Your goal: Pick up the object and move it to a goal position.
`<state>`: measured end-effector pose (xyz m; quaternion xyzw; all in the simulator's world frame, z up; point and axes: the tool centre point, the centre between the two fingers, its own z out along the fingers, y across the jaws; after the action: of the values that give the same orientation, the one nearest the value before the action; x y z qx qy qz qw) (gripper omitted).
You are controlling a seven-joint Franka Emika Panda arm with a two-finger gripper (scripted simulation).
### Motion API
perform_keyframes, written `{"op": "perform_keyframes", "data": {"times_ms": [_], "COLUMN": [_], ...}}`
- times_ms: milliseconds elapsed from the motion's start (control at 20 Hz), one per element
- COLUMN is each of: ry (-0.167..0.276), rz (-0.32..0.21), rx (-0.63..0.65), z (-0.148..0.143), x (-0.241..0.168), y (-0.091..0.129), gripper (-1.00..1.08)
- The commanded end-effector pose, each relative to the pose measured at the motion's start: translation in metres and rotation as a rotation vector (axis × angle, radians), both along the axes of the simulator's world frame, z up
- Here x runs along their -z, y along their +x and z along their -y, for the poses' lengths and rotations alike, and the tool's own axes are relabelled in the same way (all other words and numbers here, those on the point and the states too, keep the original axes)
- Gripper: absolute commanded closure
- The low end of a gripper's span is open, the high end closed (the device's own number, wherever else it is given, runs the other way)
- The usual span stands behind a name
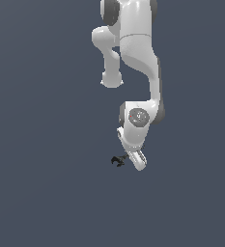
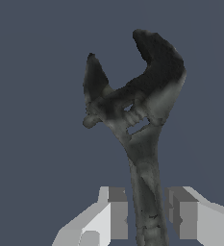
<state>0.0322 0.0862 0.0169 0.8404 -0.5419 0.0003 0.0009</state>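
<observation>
Exterior view: arm [image 1: 133, 58] reaches down from the top edge, wrench [image 1: 118, 160] at its tip.

Exterior view, left to right: plain grey-blue backdrop; the small dark wrench juts out toward this view's left from the gripper [image 1: 133, 158]; the white wrist and upper links stand above and to the right. Whether the wrench rests on a surface or hangs clear of it cannot be told. Wrist view, left to right: 1 grey finger pad [image 2: 117, 214] just beside the handle; the black-grey wrench [image 2: 140, 144] running up between the pads, forked open jaw at the far end, 2 prongs spread apart; the other pad [image 2: 180, 214] on the far side of the handle with a thin gap showing. Fingers sit close about the handle; whether they actually clamp it cannot be told.
</observation>
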Motion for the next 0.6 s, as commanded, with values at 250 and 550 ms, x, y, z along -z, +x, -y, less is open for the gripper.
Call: {"op": "perform_keyframes", "data": {"times_ms": [250,550], "ry": [0.000,0.000], "rz": [0.001,0.001], "rx": [-0.003,-0.004], "z": [-0.065,-0.125], "x": [-0.022,-0.042], "y": [0.007,0.014], "gripper": [1.08,1.08]}}
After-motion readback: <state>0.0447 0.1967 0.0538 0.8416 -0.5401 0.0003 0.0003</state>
